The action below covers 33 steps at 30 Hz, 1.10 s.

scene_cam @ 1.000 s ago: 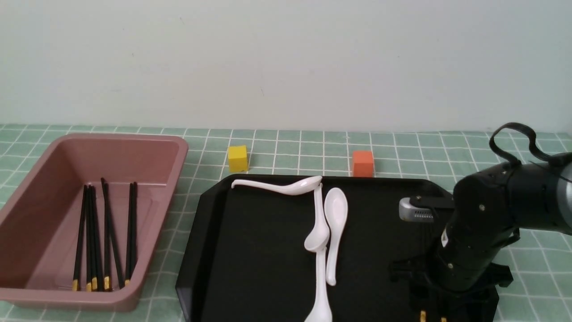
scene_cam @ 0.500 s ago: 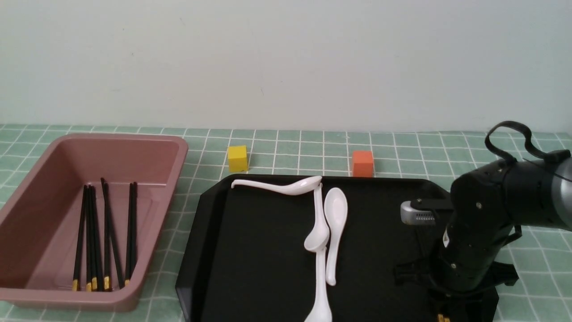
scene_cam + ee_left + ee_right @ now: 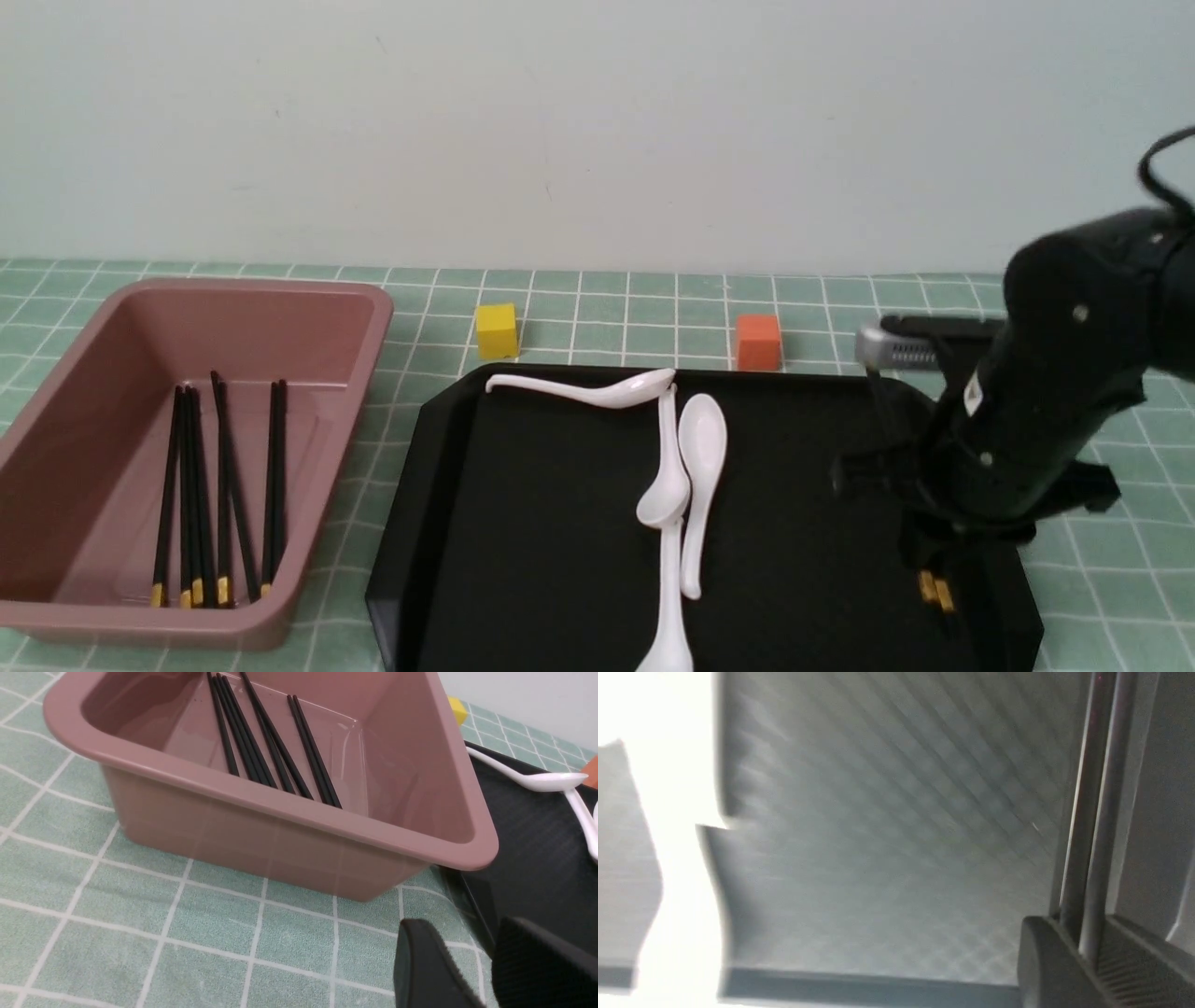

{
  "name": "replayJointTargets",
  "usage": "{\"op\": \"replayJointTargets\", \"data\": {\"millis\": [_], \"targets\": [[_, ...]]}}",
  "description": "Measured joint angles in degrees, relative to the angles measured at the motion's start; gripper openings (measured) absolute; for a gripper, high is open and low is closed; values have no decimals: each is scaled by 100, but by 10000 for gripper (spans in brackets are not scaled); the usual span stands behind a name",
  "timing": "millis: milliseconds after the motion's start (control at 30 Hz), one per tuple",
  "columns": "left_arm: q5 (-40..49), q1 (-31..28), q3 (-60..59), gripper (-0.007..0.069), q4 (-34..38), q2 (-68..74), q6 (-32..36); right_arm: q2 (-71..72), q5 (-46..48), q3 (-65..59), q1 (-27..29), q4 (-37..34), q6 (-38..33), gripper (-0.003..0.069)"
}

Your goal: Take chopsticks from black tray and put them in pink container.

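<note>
White spoons (image 3: 702, 448) lie between the pink container (image 3: 196, 631) and the right claw (image 3: 1078, 952), which pinches two chopsticks (image 3: 1099, 812) over the matte black tray's (image 3: 560, 560) far side from the container. Yellow (image 3: 497, 330) and orange (image 3: 758, 342) cubes sit beyond the tray's rim; gridded green cloth (image 3: 355, 523) separates tray and container. More slim black sticks (image 3: 224, 495) lie inside the container.

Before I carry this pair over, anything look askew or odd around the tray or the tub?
One chopstick in the pink container lies crosswise, its lower end angled away from the neighbor it overlaps. The others lie roughly parallel. Nothing looks spilled or damaged.
</note>
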<state>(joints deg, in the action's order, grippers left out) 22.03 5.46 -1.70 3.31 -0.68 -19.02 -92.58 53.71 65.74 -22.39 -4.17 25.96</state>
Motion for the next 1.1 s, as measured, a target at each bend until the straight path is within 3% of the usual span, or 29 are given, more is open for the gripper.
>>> {"op": "replayJointTargets", "data": {"millis": [267, 333, 600, 867, 1100], "targets": [[0, 0, 0, 239, 0, 0, 0, 1, -374, 1149, -603, -1718, -1048, 143], [0, 0, 0, 239, 0, 0, 0, -437, -678, 1619, -1021, -2465, -1632, 143], [0, 0, 0, 239, 0, 0, 0, -2252, -967, 3671, -2057, -3869, -2596, 143], [0, 0, 0, 239, 0, 0, 0, -3957, -1824, 5504, -2646, -4097, -2965, 143], [0, 0, 0, 238, 0, 0, 0, -4476, -2408, 5697, -2742, -4119, -2979, 144]]}}
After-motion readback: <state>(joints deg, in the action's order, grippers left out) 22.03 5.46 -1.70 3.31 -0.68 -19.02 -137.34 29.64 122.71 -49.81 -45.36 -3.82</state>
